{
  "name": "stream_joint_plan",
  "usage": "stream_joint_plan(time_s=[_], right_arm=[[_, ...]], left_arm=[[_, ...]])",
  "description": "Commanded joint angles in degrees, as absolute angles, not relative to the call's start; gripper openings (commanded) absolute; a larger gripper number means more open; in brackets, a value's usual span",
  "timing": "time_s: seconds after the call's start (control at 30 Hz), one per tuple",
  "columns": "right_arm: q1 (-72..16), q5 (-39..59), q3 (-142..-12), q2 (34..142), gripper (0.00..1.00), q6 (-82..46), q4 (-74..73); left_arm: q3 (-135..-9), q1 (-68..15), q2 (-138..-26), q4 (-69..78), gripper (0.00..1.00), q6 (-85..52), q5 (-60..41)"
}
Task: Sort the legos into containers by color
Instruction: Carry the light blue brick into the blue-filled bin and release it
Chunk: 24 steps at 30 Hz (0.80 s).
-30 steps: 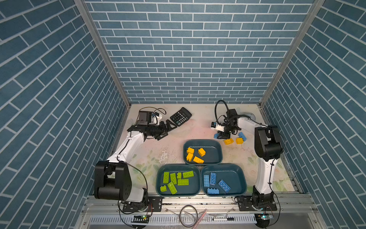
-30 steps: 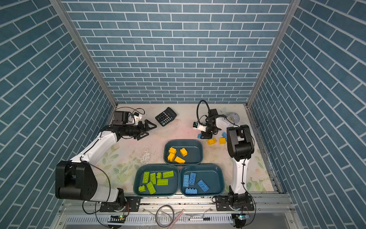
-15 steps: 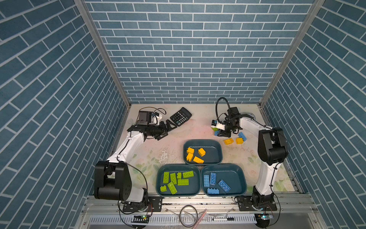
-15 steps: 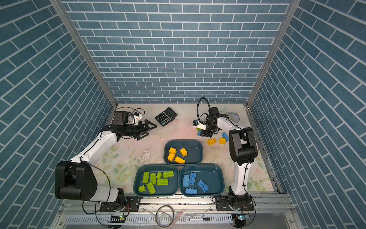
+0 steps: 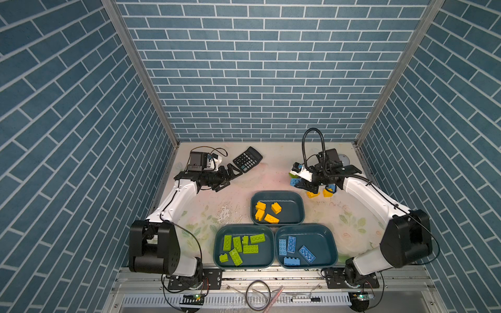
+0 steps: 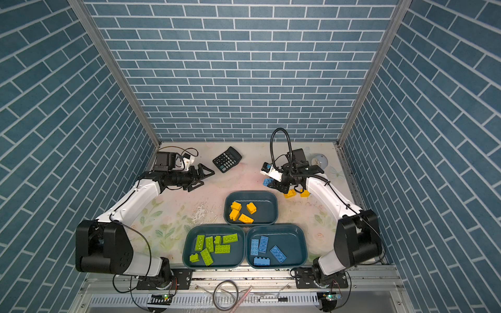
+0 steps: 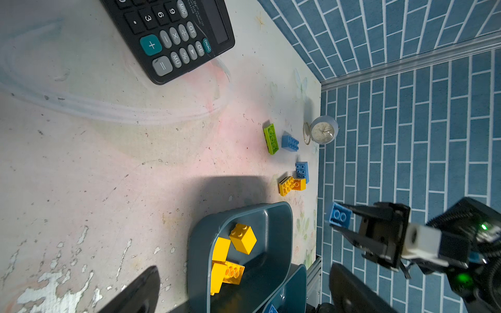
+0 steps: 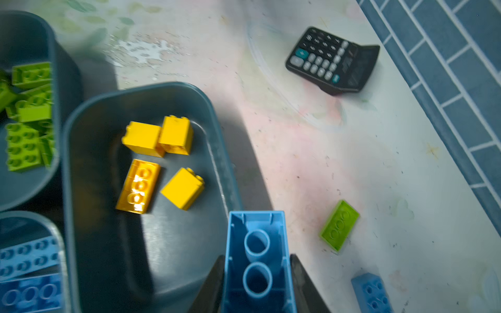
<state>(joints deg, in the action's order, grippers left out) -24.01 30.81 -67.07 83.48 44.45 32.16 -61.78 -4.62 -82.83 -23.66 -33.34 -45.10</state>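
Note:
My right gripper is shut on a light blue lego, held hollow side up above the table by the back tray's corner; both top views show that lego. Loose legos lie at the back right: green, two blue and two yellow. The three teal containers hold yellow, green and blue legos. My left gripper is open and empty beside the calculator.
A black calculator lies at the back middle, just beyond my left gripper. A small round clock stands by the back right wall. The brick-patterned walls close in the table on three sides.
My right gripper has closed on the light blue lego and lifted it off the table, its elbow swinging out to the front right. The left arm has not moved.

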Motion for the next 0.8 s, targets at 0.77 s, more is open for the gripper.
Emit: stream_joint_plan(time_s=[0.77], right_arm=[[-40.2,21.8,-46.1,65.5,0.63,37.4,45.2]], left_arm=[[-57.4,-4.2,-77.9,-22.9,0.99,-31.7,-47.1]])
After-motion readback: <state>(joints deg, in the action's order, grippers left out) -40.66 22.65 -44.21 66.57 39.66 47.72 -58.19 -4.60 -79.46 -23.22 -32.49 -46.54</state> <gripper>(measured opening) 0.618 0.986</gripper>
